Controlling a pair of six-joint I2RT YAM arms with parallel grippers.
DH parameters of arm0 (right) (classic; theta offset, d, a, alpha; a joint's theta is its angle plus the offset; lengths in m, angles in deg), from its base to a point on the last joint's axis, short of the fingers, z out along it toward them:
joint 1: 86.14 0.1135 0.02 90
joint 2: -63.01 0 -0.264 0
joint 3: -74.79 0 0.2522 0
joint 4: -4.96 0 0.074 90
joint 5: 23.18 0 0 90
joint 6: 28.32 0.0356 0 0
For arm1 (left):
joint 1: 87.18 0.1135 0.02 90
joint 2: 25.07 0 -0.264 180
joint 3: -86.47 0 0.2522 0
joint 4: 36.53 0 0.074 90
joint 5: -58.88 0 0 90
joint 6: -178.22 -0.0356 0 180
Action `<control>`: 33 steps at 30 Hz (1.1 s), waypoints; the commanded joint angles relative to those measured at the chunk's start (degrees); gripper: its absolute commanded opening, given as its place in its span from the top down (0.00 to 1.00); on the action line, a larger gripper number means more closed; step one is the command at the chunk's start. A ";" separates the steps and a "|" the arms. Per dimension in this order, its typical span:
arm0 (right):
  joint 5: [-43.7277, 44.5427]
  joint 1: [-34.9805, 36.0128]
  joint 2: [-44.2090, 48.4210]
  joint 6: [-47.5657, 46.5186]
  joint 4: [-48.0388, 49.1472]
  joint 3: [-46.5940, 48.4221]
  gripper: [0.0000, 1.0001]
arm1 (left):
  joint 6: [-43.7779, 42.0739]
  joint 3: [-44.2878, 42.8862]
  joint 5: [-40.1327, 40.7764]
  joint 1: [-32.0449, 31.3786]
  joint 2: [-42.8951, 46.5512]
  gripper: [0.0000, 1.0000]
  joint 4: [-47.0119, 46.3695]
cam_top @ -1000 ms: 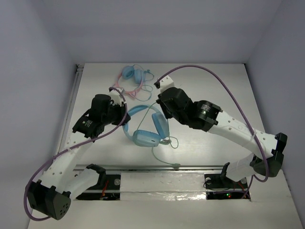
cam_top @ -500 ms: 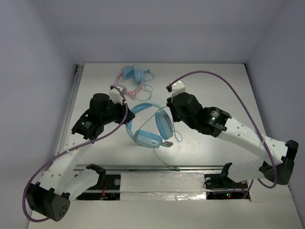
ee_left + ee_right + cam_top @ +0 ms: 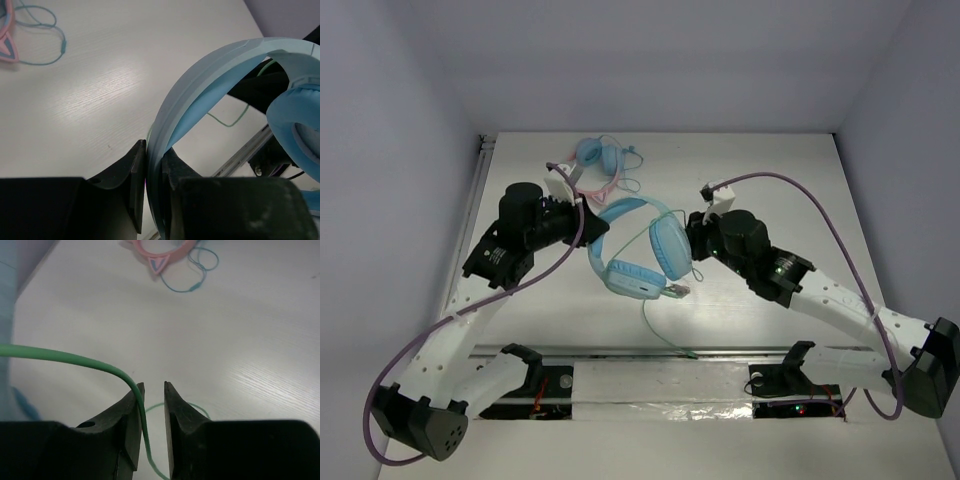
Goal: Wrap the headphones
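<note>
Winding step: left end effector [image 3: 154, 150] clamps the headband [image 3: 210, 65] of the headphones [image 3: 667, 248]. Right end effector [image 3: 152, 387] stands parted beside the green cable [image 3: 65, 356] and must regrip it.

I see my left arm [image 3: 470, 320] and right arm [image 3: 830, 300] built alike: white link shells dotted with small holes, joined by chunky black motor housings, with a black block [image 3: 420, 425] at each elbow. A thin purple cable [image 3: 820, 215] runs loosely along each arm, and a small white camera block [image 3: 723, 195] sits at each wrist. In my wrist views the jaws are matte black with bevelled tips.
</note>
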 commanded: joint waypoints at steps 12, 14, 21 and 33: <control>-16.73 -2.41 0.54 6.67 37.33 -15.93 0.54 | 7.89 -9.06 -0.15 0.37 -0.98 1.00 -6.23; -16.11 -2.41 -0.52 8.77 39.98 -17.52 0.54 | 8.33 -10.99 0.99 0.37 -1.51 1.00 -6.23; -14.09 -2.41 -2.54 13.79 50.87 -24.56 0.49 | 10.35 -15.21 2.14 1.42 -3.35 1.00 -6.67; -14.44 -2.41 -11.24 17.66 64.50 -29.22 0.31 | 15.88 -16.01 -1.81 3.71 -3.71 1.00 -11.15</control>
